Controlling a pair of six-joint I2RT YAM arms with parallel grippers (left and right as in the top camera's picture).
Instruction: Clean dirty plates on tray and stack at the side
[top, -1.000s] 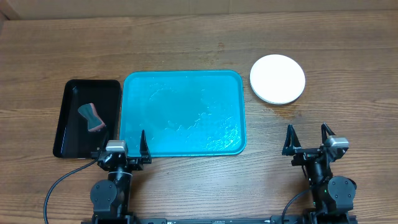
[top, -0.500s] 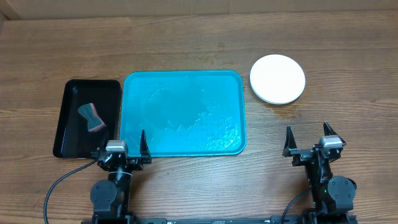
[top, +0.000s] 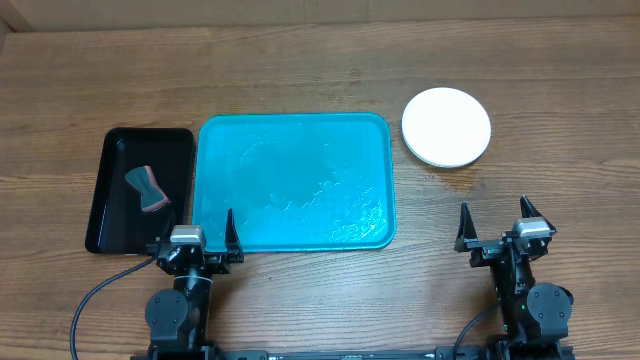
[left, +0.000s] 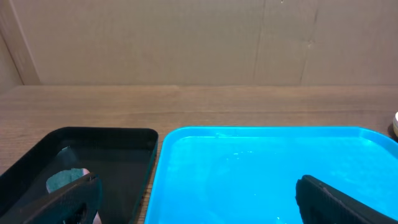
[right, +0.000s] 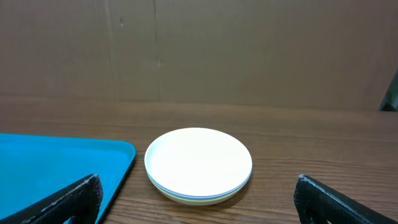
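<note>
The turquoise tray (top: 295, 180) lies at the table's middle with only wet streaks on it; no plate rests on it. To its right on the wood stand the plates (top: 446, 126) in one stack, white on top. In the right wrist view the stack (right: 199, 163) shows a pale cyan and a yellow-green rim beneath. My left gripper (top: 197, 228) hangs open at the tray's near left corner (left: 198, 186), holding nothing. My right gripper (top: 494, 215) is open and holds nothing, near the front edge, facing the stack (right: 198, 183).
A black tray (top: 120, 215) sits left of the turquoise one and holds a sponge (top: 148, 188), which is partly visible behind my left finger (left: 62, 182). A cardboard wall closes off the back of the table.
My right gripper has shifted very slightly to the left. Nothing else has moved.
</note>
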